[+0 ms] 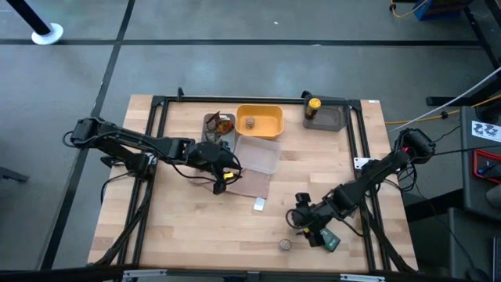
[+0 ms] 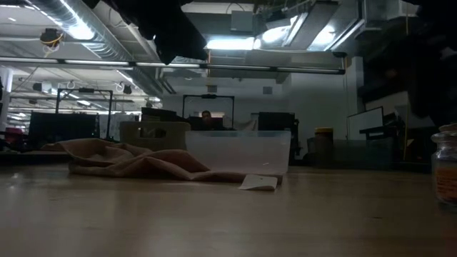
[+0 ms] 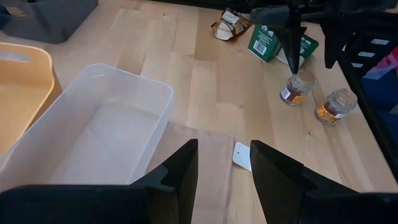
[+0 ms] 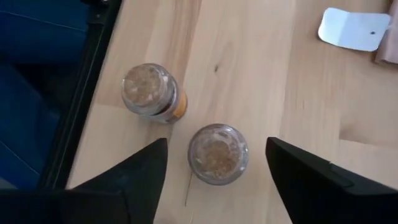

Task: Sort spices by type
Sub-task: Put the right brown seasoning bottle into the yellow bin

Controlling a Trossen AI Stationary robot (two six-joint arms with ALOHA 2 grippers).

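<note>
Few spices look sorted in the high view: one tan jar sits in the yellow tray at upper centre, while a green box lies loose at lower right. Left wrist view: left tool apart, empty, beside the clear tray. Right wrist view: right tool apart, straddling an ungripped jar; most sorting remains.

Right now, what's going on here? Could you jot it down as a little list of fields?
Right gripper: open, above a small jar near the table's front, not touching it
Second jar: stands beside the first, apart from it
Left gripper: open, empty, by the clear tray
Yellow tray: holds one jar
Grey tray: holds the yellow-capped bottle
Green boxes: loose on the table
</note>
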